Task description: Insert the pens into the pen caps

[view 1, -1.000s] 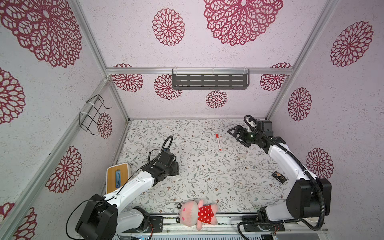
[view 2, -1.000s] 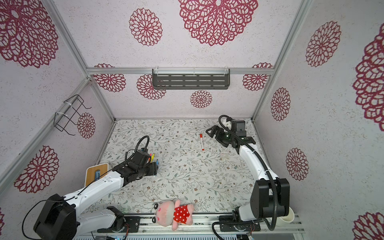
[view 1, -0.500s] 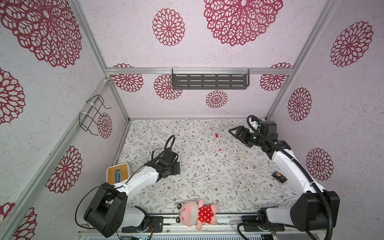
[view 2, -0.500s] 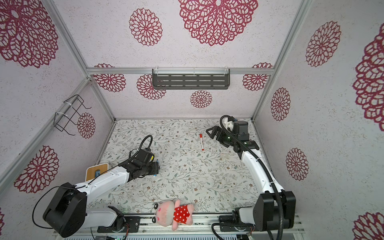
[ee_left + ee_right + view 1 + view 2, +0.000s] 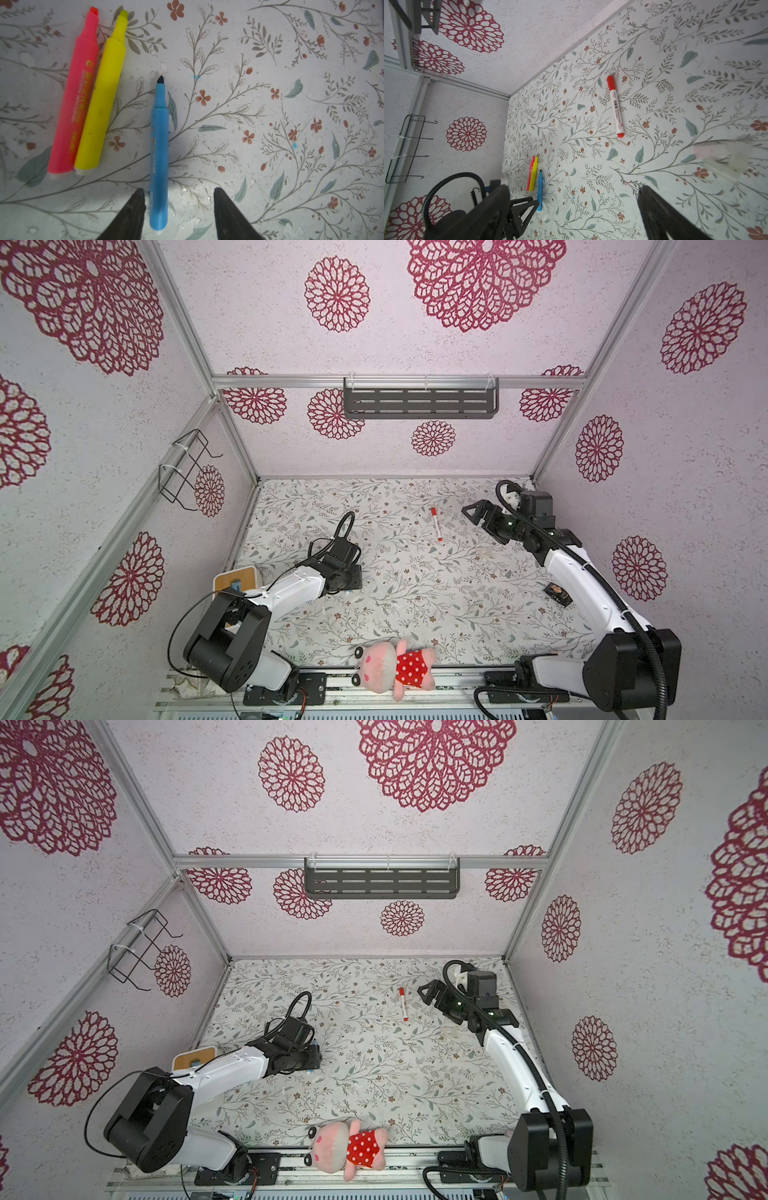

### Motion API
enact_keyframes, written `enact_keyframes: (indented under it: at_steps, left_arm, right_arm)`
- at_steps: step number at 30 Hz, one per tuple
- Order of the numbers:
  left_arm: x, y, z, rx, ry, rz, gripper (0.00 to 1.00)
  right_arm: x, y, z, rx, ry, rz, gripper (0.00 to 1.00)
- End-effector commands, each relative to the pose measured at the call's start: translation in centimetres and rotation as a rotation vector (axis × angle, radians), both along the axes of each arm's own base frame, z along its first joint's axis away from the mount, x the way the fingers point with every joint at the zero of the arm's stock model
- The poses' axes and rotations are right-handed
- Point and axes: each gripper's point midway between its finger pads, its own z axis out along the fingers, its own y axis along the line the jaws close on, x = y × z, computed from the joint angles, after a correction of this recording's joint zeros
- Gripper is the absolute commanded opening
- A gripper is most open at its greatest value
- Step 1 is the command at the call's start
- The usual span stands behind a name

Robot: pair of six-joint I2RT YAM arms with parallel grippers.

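While 1 marker [image 5: 616, 108] is capped, 3 pens [image 5: 99, 99] aren't.

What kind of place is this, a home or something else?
Likely a robot test booth: silver aluminium frame bars, flower-patterned wallpaper panels, and white-and-black robot arms, left and right, on a metal base rail.

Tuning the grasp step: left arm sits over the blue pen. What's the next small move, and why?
Probably close the left gripper on the blue pen. Its jaws stand open on either side of the barrel's rear end. The pen lies flat and uncapped on the table, apart from the pink pen and yellow pen, so nothing else should get pinched.
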Motion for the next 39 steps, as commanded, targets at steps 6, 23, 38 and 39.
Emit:
enact_keyframes:
  at_steps: [6,23,38,39]
  left_arm:
    - [1.1,-0.1,-0.4,0.013,0.002,0.019,0.51]
    - [0.8,0.9,-2.4,0.076,0.044,0.032,0.46]
    - [-0.1,1.0,-3.3,0.096,0.091,0.003,0.1]
    - [-0.2,1.1,-3.3,0.099,0.094,0.003,0.09]
  right_arm:
    - [-1.3,-0.2,2.6,-0.053,-0.099,0.042,0.99]
    - [-1.8,-0.4,1.9,-0.056,-0.092,0.031,0.98]
    - [-2.2,-1.0,2.0,-0.074,-0.1,0.004,0.98]
    - [-2.2,-1.0,2.1,-0.075,-0.104,0.004,0.98]
